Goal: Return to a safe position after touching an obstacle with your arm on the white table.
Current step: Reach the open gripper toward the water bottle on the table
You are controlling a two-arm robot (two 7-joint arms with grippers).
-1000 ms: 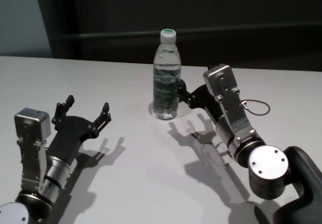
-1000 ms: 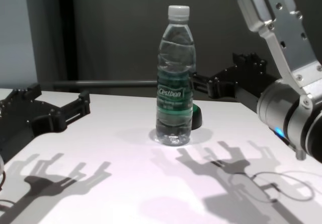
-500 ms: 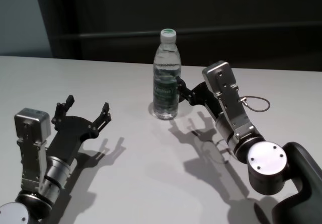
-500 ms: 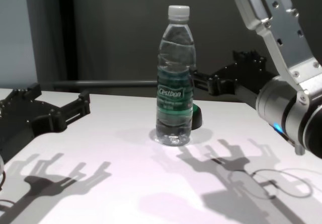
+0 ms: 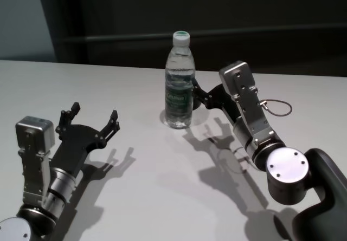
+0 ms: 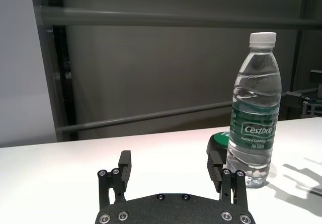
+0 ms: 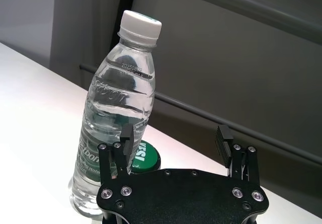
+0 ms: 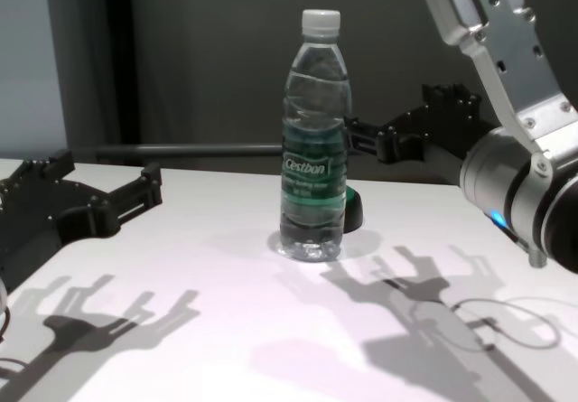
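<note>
Water bottle (image 5: 179, 84) upright on the white table (image 5: 135, 160), toward the far middle, white cap on top, dark green label around the lower body; small round green-topped object (image 6: 219, 142) on the table just behind the bottle's base, partly hidden by it.

Right gripper (image 5: 196, 92) raised above the table just beside the bottle's right side, level with the label, black fingers spread wide with nothing between them; one fingertip (image 7: 127, 133) overlapping the bottle in the right wrist view, actual contact impossible to tell; silver forearm sloping back toward the near right corner, thin looped cable (image 5: 276, 109) alongside it.

Left gripper (image 5: 89, 123) low over the near left part of the table, well apart from the bottle, jaws released and wide, holding nothing; pointing toward the far side, bottle off to its right in the left wrist view.

Hard shadows of both grippers on the tabletop.
</note>
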